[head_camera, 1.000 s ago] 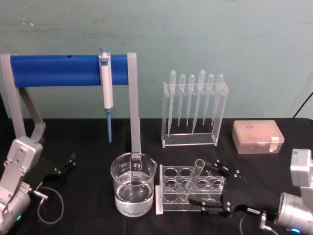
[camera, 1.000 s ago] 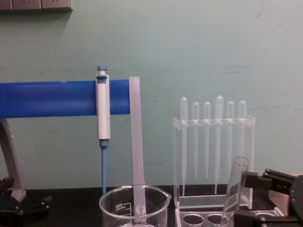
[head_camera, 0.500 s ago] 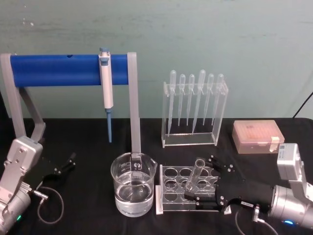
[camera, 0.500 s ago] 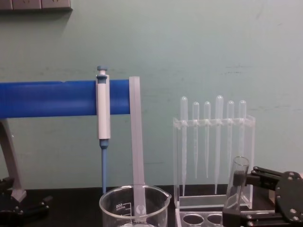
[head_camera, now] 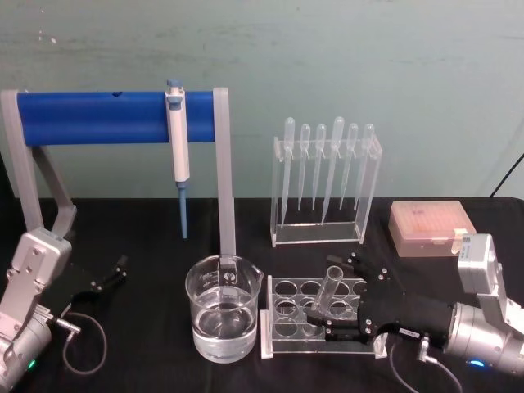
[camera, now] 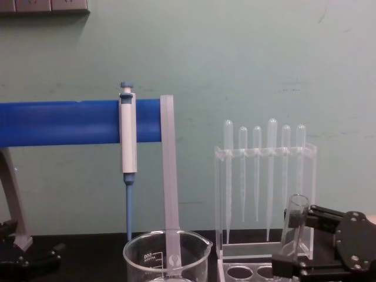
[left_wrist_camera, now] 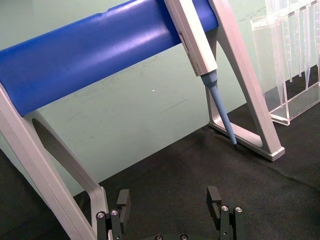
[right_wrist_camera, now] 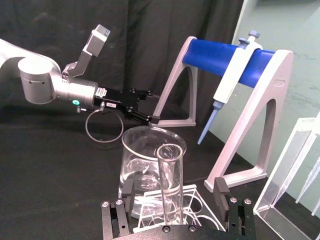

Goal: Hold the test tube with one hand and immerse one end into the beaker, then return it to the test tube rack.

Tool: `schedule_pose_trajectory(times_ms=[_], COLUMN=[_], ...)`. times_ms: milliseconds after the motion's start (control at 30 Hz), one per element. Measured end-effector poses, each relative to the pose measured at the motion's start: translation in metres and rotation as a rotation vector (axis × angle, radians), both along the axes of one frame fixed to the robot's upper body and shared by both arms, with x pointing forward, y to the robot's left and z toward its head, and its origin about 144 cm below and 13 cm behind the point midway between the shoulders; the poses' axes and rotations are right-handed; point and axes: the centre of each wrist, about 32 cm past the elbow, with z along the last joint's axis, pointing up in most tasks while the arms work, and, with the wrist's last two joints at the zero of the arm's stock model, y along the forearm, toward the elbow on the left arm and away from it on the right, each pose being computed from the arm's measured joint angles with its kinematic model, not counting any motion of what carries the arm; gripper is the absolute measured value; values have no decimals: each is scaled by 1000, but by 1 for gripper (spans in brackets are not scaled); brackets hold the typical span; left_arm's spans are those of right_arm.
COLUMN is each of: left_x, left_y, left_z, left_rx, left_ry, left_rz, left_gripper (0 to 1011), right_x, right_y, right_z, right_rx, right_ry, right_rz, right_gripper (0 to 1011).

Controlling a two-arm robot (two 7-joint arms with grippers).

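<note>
Our right claw (head_camera: 341, 296) is spread wide, one finger either side of the test tube (head_camera: 328, 291), which leans in the rack (head_camera: 267, 332) beside the beaker (head_camera: 223, 315). If we close off-centre, we may tip it or crack the glass. Far left, the left claw (head_camera: 109, 276) idles open.

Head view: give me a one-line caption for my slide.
Right gripper open around the tilted test tube in its rack beside the beaker; left gripper parked far left.
</note>
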Motion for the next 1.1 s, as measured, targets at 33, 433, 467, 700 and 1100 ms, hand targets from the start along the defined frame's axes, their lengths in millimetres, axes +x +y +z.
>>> schedule_pose_trajectory(times_ms=[33,433,467,700,1100], left_x=[0,0,0,0,0], left_y=[0,0,0,0,0], left_z=[0,0,0,0,0], left_rx=[0,0,0,0,0], left_ry=[0,0,0,0,0], left_rz=[0,0,0,0,0], left_gripper=[1000,1000,1000,1000,1000], right_x=[1,2,2,1,1], right_y=[1,0,0,0,0], right_z=[-1,-1,-1,0,0], right_rx=[6,8,8,8,7], right_ry=[6,11,10,8,6], right_rz=[3,5,5,4,3], right_gripper=[1002,964,927,760,373])
